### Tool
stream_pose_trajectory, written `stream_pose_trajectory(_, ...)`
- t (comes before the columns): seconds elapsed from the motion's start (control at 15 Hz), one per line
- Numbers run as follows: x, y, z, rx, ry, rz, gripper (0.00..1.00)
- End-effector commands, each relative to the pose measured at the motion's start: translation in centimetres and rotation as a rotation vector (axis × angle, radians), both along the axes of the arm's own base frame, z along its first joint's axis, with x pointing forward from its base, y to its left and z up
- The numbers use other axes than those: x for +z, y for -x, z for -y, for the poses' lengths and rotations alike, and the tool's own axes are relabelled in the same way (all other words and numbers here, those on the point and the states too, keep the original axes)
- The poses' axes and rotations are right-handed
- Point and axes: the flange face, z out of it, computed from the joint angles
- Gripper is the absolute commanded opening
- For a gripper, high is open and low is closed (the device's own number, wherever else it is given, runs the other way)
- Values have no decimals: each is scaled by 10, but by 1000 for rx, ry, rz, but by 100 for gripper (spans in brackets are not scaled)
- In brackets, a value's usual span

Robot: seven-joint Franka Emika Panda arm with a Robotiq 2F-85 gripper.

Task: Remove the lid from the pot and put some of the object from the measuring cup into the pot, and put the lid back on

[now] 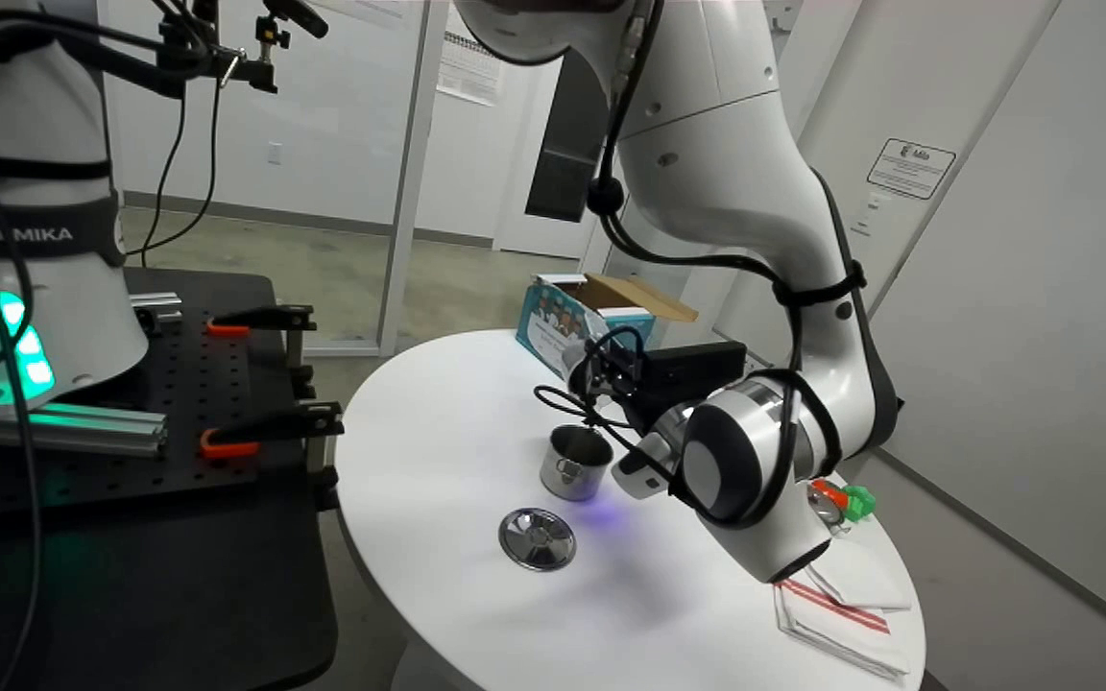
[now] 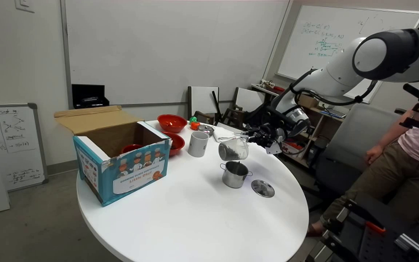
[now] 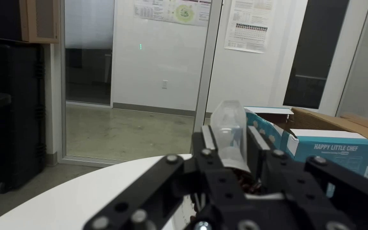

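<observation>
The silver pot (image 2: 235, 178) stands upright and uncovered on the white table; it also shows in an exterior view (image 1: 572, 477). The lid (image 2: 263, 188) lies flat beside the pot, knob up, also in an exterior view (image 1: 537, 539). My gripper (image 3: 230, 137) is shut on the handle of the clear measuring cup (image 2: 233, 150). The cup is tilted in the air just above the pot, with dark pieces inside. A small dark streak shows between cup and pot. In the wrist view, the handle (image 3: 228, 124) sits between the fingers and dark red pieces show below it.
A teal open box (image 2: 140, 163) stands on the table. Near it are a white mug (image 2: 198, 143) and red bowls (image 2: 172, 123). A folded towel (image 1: 841, 619), another metal lidded vessel (image 2: 206, 129) and orange and green items (image 1: 846, 499) lie beyond the arm.
</observation>
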Motion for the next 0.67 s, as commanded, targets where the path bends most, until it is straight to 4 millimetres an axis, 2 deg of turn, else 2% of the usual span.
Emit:
stream_pose_trajectory(0.0, -1, -4, 3, 0, -60, 1, 7)
stream_pose_trajectory(0.6, -4, -4, 0, 6, -97, 4, 7)
